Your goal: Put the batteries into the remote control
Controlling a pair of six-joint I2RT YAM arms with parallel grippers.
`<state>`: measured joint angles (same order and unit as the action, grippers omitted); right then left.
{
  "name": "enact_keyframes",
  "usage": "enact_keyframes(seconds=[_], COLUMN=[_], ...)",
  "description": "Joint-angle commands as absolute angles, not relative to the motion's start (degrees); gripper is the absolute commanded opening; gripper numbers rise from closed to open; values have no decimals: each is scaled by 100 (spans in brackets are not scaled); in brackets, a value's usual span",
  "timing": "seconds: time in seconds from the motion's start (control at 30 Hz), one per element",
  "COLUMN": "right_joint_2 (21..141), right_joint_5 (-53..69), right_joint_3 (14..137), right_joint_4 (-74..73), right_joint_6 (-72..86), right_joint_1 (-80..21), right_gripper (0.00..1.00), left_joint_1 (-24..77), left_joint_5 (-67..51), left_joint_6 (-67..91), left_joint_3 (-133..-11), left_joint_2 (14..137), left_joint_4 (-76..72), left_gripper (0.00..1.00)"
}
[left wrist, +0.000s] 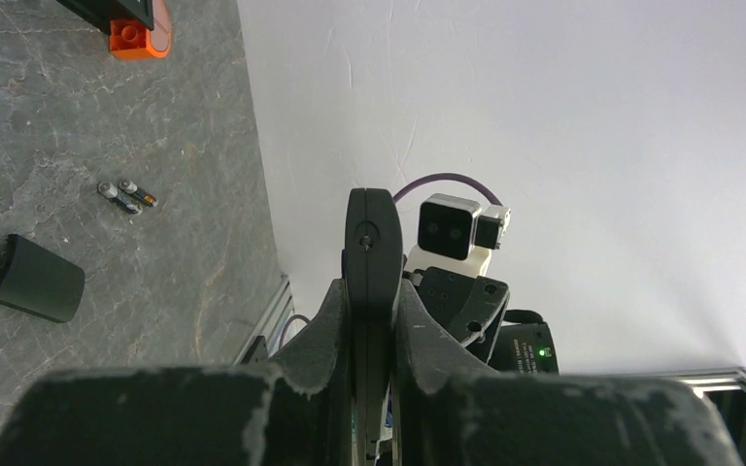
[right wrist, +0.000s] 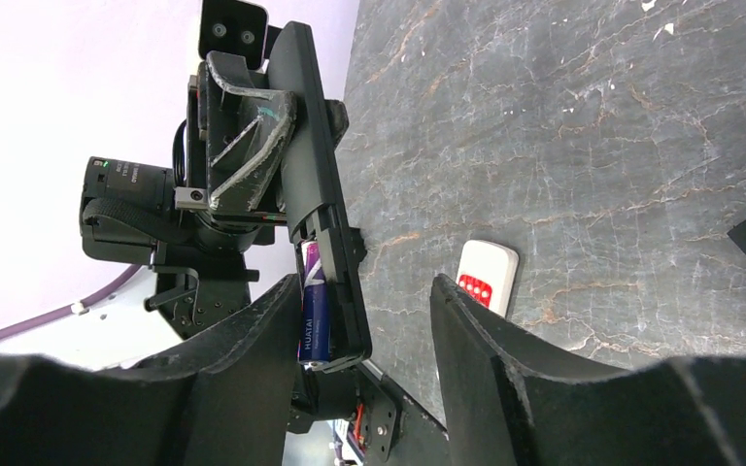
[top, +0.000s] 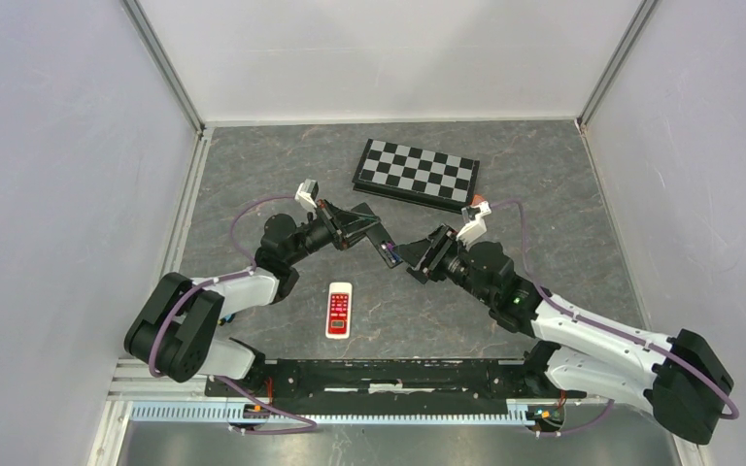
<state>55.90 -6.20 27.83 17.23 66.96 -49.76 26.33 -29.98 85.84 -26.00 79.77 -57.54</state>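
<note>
1. Arms meet near the middle of the overhead view. The left gripper (top: 369,235) holds a black remote control (top: 386,250) above the grey table (top: 563,223). The right gripper (top: 414,258) is just beside the remote's free end. A white remote (top: 339,309) with red buttons lies face up below them, and a folded chessboard (top: 418,173) sits toward the upper middle. From up here I cannot tell how wide either pincer stands.
2. Left wrist view: the black remote shows edge-on, upright in the centre of the frame. It is pinched tight between both fingers (left wrist: 322,325), with no gap on either side. At the upper left, two loose batteries (left wrist: 126,196) lie side by side on the table, dark with silvery ends. A black curved cover (left wrist: 35,279) lies just below them at the left edge, and an orange block (left wrist: 141,39) sits in the top left corner.
3. Right wrist view: the right pincer's fingers are spread wide and grip nothing, and the remote's lower end sits between them. Its open compartment, in the lower middle of the frame, holds one battery (right wrist: 314,316). The jacket is purple with pale lettering and the bottom end is silvery. I cannot tell whether the finger at the frame's left touches the remote.
</note>
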Motion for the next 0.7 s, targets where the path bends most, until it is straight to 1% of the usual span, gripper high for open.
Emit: enact_keyframes(seconds=[0.0, 0.2, 0.27, 0.47, 0.67], right_joint_2=[5665, 5827, 5958, 6271, 6555], right_joint_5=[-546, -493, -424, -356, -338], right_joint_3=[2931, 2866, 2865, 2906, 3060], right_joint_4=[2005, 2155, 2234, 2470, 2729], right_joint_6=[6820, 6923, 6945, 6782, 6536], right_joint_1=[-4975, -4977, -4975, -4973, -4975], right_gripper=[53, 35, 31, 25, 24], left_joint_1=[2633, 2637, 2653, 2715, 2764], left_joint_5=[-2926, -2966, -2976, -3044, -3304], left_joint_6=[8807, 8833, 8850, 9044, 9428], left_joint_3=[-2709, -2668, -2647, -2592, -2653], left_joint_2=[7873, 7770, 7724, 7624, 7572], left_joint_4=[-6118, -6126, -6117, -6126, -6100], left_gripper=[2, 2, 2, 2, 2])
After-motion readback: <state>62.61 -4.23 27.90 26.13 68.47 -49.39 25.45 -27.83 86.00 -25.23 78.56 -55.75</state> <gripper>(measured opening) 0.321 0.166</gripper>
